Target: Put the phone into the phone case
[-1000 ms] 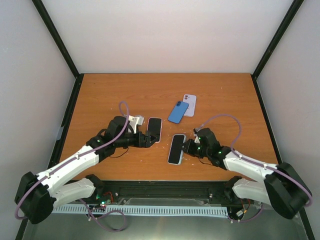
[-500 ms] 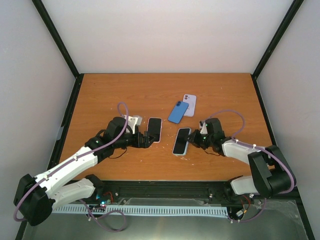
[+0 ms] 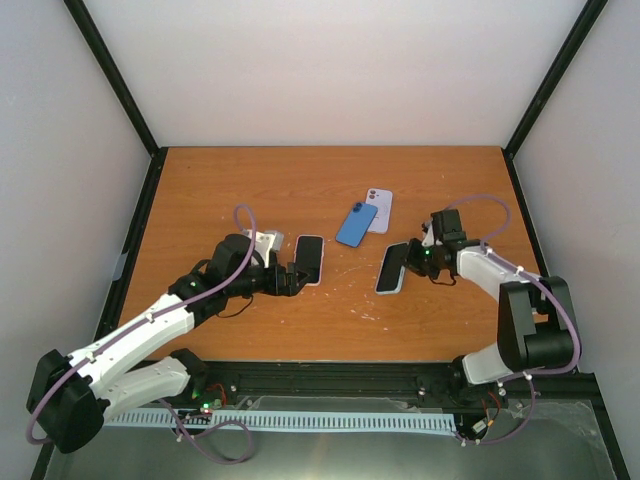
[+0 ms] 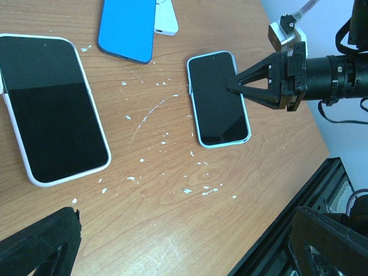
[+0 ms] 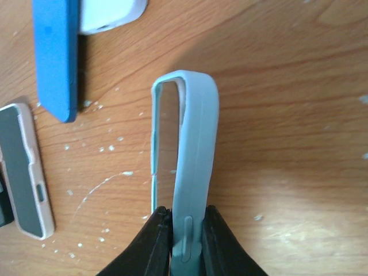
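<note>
A phone [image 3: 393, 268] with a dark screen and a light-blue edge lies right of centre. My right gripper [image 3: 412, 257] is shut on its right edge. The right wrist view shows the two black fingers [image 5: 158, 244] pinching the phone [image 5: 192, 167] across its thickness, by a side button. I cannot tell whether it rests on the table or hangs just above. A blue phone case [image 3: 356, 224] lies behind it, overlapping a lilac one [image 3: 378, 209]. My left gripper [image 3: 290, 280] stands wide open beside a second dark-screened phone [image 3: 309, 259] with a white rim, holding nothing.
The orange wooden table [image 3: 250, 190] is flecked with white scratches [image 4: 149, 112] between the two phones. Its black front rail [image 4: 299, 201] runs close below the left gripper. White walls and black corner posts enclose the table.
My right gripper has carried the light-blue phone from the front centre to the right and farther back. The left arm has barely moved.
</note>
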